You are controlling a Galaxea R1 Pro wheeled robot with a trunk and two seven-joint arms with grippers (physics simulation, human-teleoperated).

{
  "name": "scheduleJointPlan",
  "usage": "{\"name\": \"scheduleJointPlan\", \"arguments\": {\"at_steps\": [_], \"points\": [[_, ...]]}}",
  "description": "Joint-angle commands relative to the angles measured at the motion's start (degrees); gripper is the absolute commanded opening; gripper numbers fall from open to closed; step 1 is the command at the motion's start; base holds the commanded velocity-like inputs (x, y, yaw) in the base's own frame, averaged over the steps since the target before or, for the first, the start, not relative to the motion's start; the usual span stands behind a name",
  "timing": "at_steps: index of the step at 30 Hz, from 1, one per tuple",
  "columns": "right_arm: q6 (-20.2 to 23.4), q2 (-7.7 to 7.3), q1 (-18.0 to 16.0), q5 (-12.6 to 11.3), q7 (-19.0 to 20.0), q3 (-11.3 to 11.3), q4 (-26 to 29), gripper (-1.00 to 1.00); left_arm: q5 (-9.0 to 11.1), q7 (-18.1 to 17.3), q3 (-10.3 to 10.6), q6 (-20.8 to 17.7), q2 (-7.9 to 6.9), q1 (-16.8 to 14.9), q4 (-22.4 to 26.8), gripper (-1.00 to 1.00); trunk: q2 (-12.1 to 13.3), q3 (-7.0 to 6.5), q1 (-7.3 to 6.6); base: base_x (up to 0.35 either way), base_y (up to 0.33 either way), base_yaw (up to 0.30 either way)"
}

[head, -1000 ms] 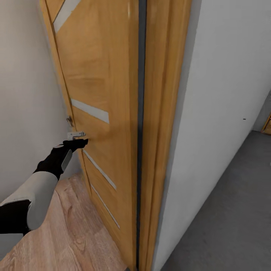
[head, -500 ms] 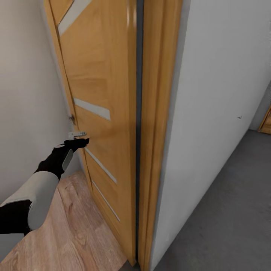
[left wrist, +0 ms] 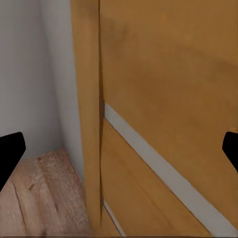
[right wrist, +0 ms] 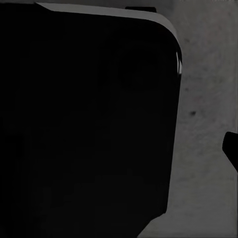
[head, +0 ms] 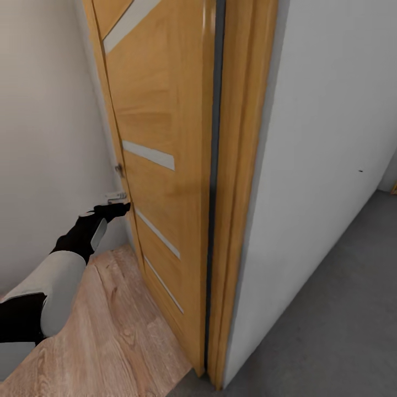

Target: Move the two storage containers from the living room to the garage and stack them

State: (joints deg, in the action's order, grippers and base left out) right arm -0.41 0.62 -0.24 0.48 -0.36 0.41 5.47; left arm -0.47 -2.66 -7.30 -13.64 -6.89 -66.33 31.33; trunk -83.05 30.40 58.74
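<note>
Head view: the left gripper (head: 117, 209) reaches forward at the end of a black-and-white arm, its tips by the far edge of the orange door (head: 165, 127), which stands swung open, nearly edge-on beside its door frame (head: 242, 182). The door carries frosted strips (head: 149, 155) across its panel. To the left lies light wood plank flooring (head: 105, 336) against a white wall; to the right, beyond the wall's end, lies the grey concrete floor (head: 331, 325) of the garage. The arm is only held out beside the door and is not working it. Left wrist view: two dark fingertips (left wrist: 10, 153) stand at opposite edges of the picture, so the jaws are spread wide and hold nothing; between them lies the door's edge and a frosted strip. Right wrist view: a large black body (right wrist: 89, 124) blocks most of the picture, with speckled grey surface beside it and one dark fingertip (right wrist: 231, 146) at the edge; the right gripper's opening cannot be told. The storage containers are nowhere among these surfaces, so whether either is yet in the garage cannot be told.
</note>
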Motion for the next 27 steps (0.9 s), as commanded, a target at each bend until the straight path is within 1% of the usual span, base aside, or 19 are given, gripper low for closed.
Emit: {"name": "scheduleJointPlan", "arguments": {"at_steps": [1,9,18,23,26,27], "points": [[-0.04,0.00,-0.02,0.05,-0.05,0.03,0.05,1.00,-0.06,-0.27,-0.26,-0.36,0.03,-0.03,0.08,1.00,-0.03,0.12,-0.01,-0.098,-0.037,0.163],[-0.03,-0.03,-0.02,0.03,0.01,0.03,0.23,1.00,0.04,-0.10,-0.37,-0.70,0.11,-0.07,0.07,1.00,-0.03,0.56,-0.01,-0.124,-0.055,0.140],[-0.03,-0.08,-0.02,0.03,0.19,0.03,0.24,1.00,-0.06,0.21,-0.65,-1.10,0.08,0.10,-0.19,1.00,-0.03,0.65,-0.01,-0.019,-0.009,0.028],[-0.03,-0.13,-0.02,0.04,0.44,0.03,0.25,1.00,-0.19,2.04,-0.75,-1.21,0.05,0.44,-0.69,1.00,-0.03,0.66,-0.01,-0.002,-0.001,0.004],[-0.01,-0.16,-0.02,0.05,0.55,0.03,0.25,1.00,-0.26,2.85,-0.77,-2.05,0.05,0.77,-0.87,1.00,-0.03,0.66,-0.01,0.000,0.000,0.000],[0.01,-0.13,-0.02,0.05,0.59,0.03,0.25,1.00,-0.28,3.10,-0.78,-2.77,0.05,1.44,-0.92,1.00,-0.03,0.66,-0.01,0.000,0.000,0.000]]}}
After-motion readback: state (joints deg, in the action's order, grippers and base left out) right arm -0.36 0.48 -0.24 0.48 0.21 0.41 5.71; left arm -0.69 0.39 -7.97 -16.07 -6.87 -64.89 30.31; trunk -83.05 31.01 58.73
